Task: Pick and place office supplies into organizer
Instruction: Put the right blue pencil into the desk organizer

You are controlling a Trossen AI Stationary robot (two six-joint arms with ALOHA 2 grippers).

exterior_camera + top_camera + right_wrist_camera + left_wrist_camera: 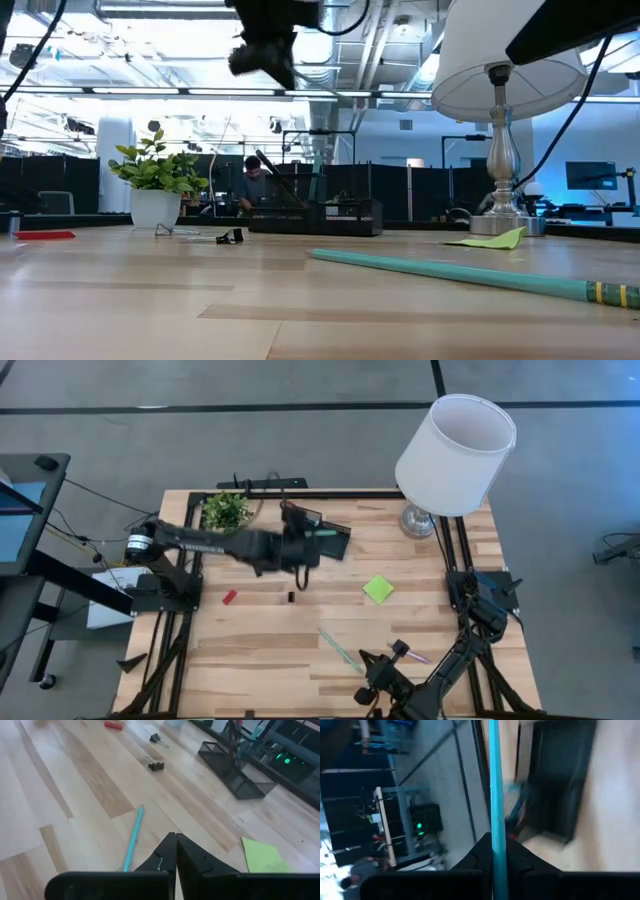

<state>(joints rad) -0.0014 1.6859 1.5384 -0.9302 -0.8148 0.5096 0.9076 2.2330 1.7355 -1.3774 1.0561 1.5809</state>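
Far side of table, centre: black organizer [322, 538], lying just right of the left gripper, taller section holding upright items, among them something teal and something red.
Above organizer: left gripper [494, 851], fingers pinched on a teal pen [494, 795]; pen running straight out past the fingertips toward the dark organizer in the left wrist view.
Near edge, centre: second teal pen [340, 647], flat on the wood, slanting from far-left to near-right.
Right of that pen: pink pen [412, 655], close beside the right arm.
Middle of table, right: lime-green sticky-note pad [378, 589], flat, apart from all else.
Middle of table, left of centre: small black clip [291, 598]; further left, small red piece [229, 597].
Near edge, right: right gripper [176, 851], fingers pressed together, holding nothing, hovering over bare wood just beside the lying teal pen.
Far left corner: potted plant [225, 510] in white pot.
Far right corner: lamp [455, 456] with white shade on a silver base.
Background, low view: a person seated beyond the table, partly hidden.
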